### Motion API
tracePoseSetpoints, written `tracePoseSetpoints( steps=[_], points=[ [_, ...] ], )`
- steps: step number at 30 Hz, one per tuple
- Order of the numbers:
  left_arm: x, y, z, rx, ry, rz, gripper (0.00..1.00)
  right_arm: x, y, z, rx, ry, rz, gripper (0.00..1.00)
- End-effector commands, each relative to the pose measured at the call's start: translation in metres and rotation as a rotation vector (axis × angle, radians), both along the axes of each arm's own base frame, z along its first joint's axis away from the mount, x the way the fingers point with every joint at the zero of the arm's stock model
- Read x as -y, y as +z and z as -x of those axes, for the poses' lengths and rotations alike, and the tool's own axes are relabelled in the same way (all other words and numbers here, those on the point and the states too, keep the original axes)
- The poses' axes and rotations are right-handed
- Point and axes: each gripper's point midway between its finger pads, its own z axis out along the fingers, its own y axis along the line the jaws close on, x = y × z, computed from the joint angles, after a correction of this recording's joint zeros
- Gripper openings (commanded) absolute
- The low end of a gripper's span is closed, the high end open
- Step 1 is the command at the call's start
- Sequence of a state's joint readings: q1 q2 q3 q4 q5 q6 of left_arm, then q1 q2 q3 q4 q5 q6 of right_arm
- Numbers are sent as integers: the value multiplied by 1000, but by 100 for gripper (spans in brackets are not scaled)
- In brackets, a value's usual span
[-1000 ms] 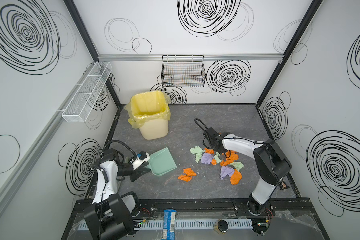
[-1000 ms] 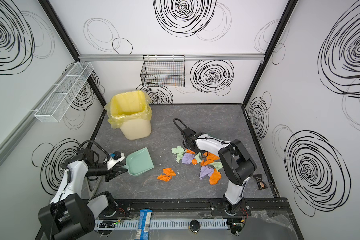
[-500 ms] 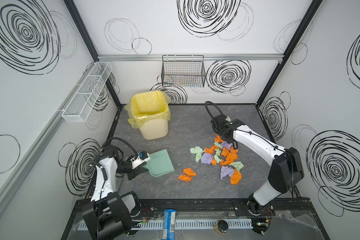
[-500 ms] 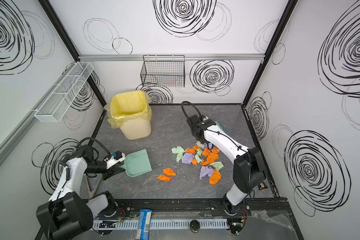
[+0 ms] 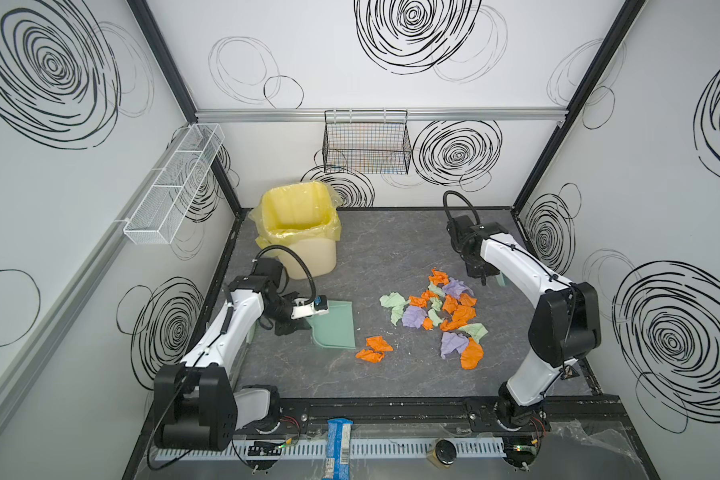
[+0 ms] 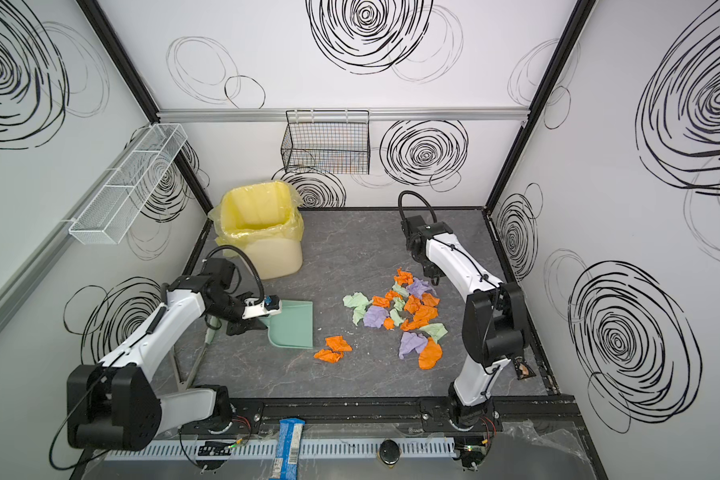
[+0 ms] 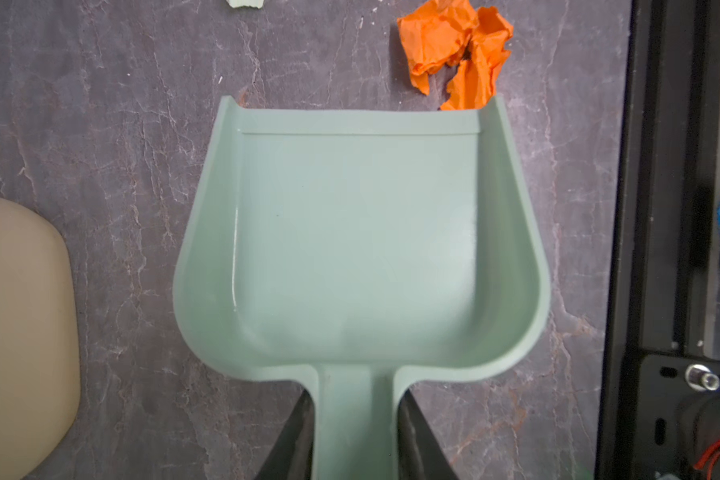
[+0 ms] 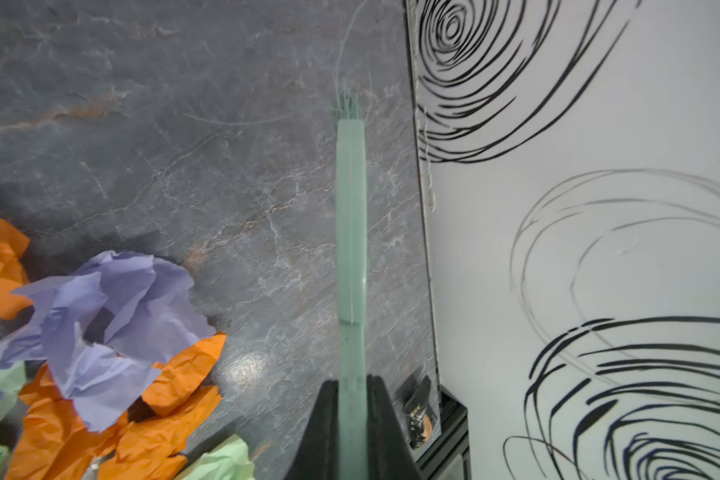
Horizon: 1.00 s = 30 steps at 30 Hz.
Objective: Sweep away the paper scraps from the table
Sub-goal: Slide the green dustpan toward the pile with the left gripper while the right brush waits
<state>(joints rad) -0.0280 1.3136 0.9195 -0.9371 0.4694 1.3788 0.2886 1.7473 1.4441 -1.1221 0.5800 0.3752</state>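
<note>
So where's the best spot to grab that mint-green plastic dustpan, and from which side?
By its narrow flat handle, coming from the rear, opposite the open lip. The scoop of the mint-green plastic dustpan is wide with curved walls, likely too broad for the jaws. The left gripper grips it just so, one finger on each side of the handle.

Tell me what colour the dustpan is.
The dustpan is mint green; the left wrist view shows it best.
</note>
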Motion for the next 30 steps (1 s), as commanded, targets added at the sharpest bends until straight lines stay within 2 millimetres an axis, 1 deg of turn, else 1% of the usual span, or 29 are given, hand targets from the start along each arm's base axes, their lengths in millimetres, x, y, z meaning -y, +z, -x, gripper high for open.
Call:
tracePoseSetpoints(
  steps=[1,4,7,10,13,17,22,25,30],
  points=[
    [2,4,-38,46,28,-48,0,-13,-16,19,-61,-49,-27,0],
    [8,3,-58,50,22,-64,0,-23,-26,22,-96,-38,-20,0],
    [15,-2,-72,55,15,-87,0,-34,-37,29,-134,-28,-27,0],
    [23,-11,-80,56,3,-120,0,-40,-47,38,-163,-21,-26,0],
    [34,-16,-85,50,-5,-120,0,-44,-52,46,-166,-17,-41,0],
    [49,-20,-90,45,-17,-115,0,-51,-55,54,-164,-11,-84,0],
    [72,-25,-90,42,-41,-114,0,-78,-52,57,-141,31,-189,0],
    [84,-30,-87,38,-51,-111,0,-89,-51,60,-134,44,-224,0],
    [107,-37,-84,31,-61,-98,0,-106,-58,65,-143,67,-258,0]
  ],
)
